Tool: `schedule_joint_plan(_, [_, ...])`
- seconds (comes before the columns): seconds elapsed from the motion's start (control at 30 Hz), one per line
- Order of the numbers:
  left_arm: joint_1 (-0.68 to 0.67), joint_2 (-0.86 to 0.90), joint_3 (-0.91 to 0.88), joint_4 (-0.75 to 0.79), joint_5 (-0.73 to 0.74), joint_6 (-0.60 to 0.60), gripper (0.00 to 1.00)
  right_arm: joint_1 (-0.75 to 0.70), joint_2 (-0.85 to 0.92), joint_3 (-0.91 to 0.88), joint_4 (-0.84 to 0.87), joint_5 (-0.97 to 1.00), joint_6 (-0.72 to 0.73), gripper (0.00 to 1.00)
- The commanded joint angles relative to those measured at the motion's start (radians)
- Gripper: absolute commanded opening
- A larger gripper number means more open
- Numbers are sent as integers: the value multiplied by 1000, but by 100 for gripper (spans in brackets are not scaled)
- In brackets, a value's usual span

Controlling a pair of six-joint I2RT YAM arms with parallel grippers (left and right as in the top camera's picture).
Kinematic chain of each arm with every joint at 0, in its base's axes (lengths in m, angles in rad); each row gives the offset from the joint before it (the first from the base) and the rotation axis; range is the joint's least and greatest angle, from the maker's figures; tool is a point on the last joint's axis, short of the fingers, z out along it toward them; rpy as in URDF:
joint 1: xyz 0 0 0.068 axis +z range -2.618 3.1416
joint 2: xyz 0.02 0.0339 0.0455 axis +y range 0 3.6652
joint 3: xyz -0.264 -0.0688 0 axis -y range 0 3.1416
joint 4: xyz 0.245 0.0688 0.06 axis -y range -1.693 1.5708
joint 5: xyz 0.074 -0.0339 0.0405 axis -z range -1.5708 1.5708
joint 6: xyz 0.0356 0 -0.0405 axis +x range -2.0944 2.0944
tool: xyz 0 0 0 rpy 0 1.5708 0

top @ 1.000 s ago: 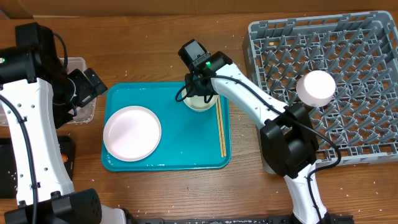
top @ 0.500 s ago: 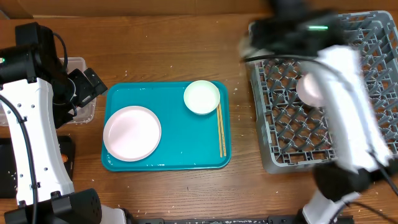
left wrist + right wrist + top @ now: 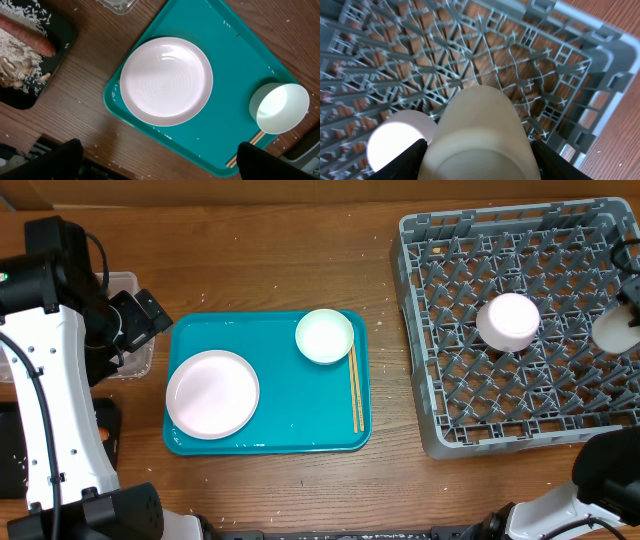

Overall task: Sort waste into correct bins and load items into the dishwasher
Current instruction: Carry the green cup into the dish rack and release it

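right jaws grasp the small white cup [image 3: 479,125] above the grey rack [image 3: 407,280] near its right edge, just beside a bowl [image 3: 508,321]; left jaws hang released over the teal tray [image 3: 235,65] edge.

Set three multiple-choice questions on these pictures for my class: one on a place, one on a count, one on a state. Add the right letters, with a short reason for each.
1. Where do the chopsticks lie?
A) on the teal tray
B) in the grey rack
C) in the black tray

2. How many white dishes sit on the teal tray?
A) one
B) two
C) four

3. What are the right fingers doing?
A) open and empty
B) shut on a cup
C) shut on a spoon

Answers:
1 A, they rest along the tray's right side.
2 B, only a plate and a bowl are on it.
3 B, the right wrist view shows the cup filling the gap between the fingers.
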Motion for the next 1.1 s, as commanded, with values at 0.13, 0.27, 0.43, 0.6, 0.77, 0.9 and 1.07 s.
schedule_joint_plan(0.13, [4,2,-5,2,0,-10,100,8,-8,-102,19,-30,-1,70])
schedule_joint_plan(0.27, [4,2,-5,2,0,-10,100,8,-8,-102,-7,-31,-1,75])
schedule_joint_plan(0.43, [4,2,-5,2,0,-10,100,8,-9,-102,-33,-57,-2,100])
schedule_joint_plan(0.6, [4,2,-5,2,-1,-10,100,14,-51,-92,-58,-85,-2,100])
schedule_joint_plan(0.77, [4,2,-5,2,-1,-10,100,60,-201,-88,-51,-330,-82,100])
schedule_joint_plan(0.9, [4,2,-5,2,0,-10,100,241,-294,-88,-6,-491,-116,99])
schedule_joint_plan(1.07, [4,2,-5,2,-1,-10,100,673,-257,-113,146,-461,-115,93])
